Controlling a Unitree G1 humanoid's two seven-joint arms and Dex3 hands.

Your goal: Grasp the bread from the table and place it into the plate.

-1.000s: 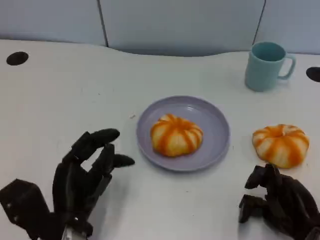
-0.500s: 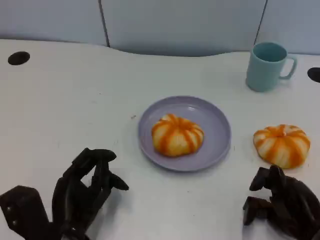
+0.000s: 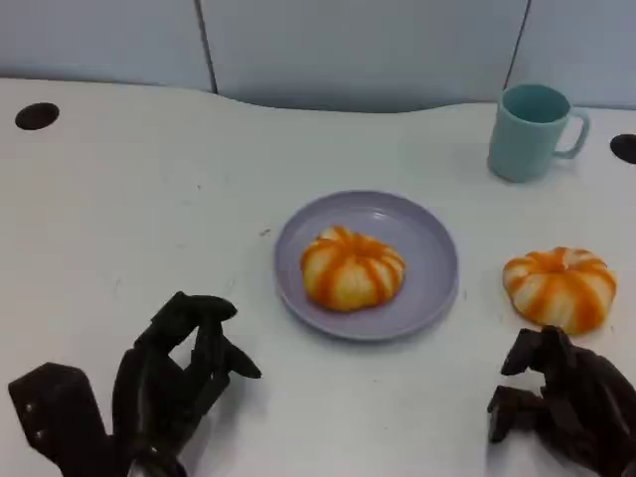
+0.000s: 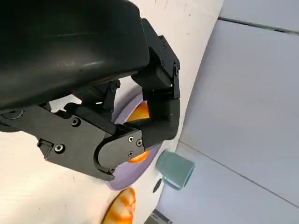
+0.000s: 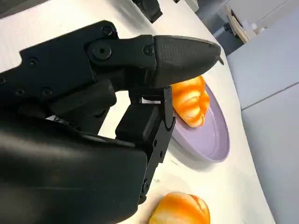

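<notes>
Standing near the table's far right corner, a teal mug (image 3: 534, 130) keeps well clear of everything; nothing lies between either hand and the buns. One orange-striped bread bun (image 3: 352, 267) sits in the lavender plate (image 3: 427, 238) at mid-table, a second bread bun (image 3: 559, 287) on the white table (image 3: 149, 189) toward its right edge, just beyond the right hand (image 3: 561, 407) (fingers curled in, holding nothing). Both buns are round, domes up. Left hand (image 3: 169, 383), near the front edge, fingers loosely curled, empty
</notes>
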